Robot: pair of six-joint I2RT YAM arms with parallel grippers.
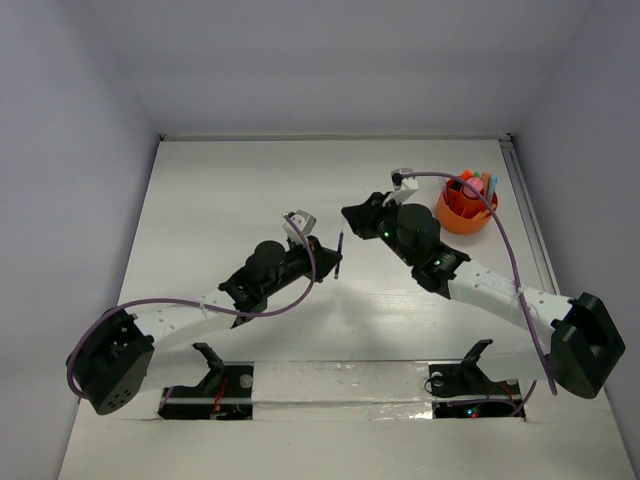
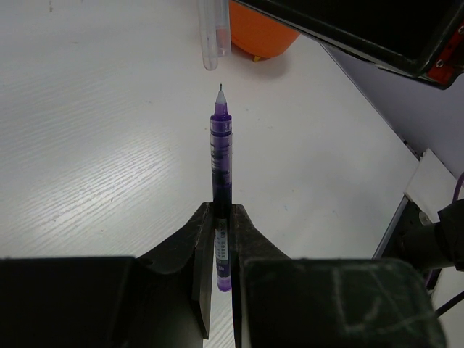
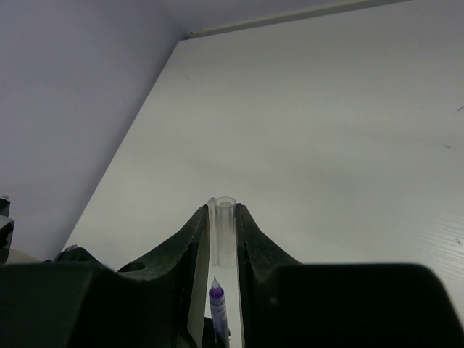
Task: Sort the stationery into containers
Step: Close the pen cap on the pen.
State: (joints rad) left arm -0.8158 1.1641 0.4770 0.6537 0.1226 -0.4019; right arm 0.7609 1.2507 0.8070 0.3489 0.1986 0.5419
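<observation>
A purple pen [image 2: 221, 152], uncapped, sticks out from my left gripper [image 2: 221, 217], which is shut on its barrel above the middle of the table. Its tip points at a clear cap [image 2: 213, 32] a short gap away. My right gripper [image 3: 223, 215] is shut on that clear cap [image 3: 225, 235], and the pen tip [image 3: 217, 301] shows just below it between the fingers. From above, the left gripper [image 1: 330, 258] and the right gripper [image 1: 350, 216] meet near the table's centre, with the pen [image 1: 340, 252] between them. The orange container [image 1: 465, 210] stands at the back right and holds several pieces of stationery.
The orange container [image 2: 261, 32] sits just behind the right gripper's black body [image 2: 362, 29] in the left wrist view. White walls close the table at the back and both sides. The arm bases and cables lie along the near edge.
</observation>
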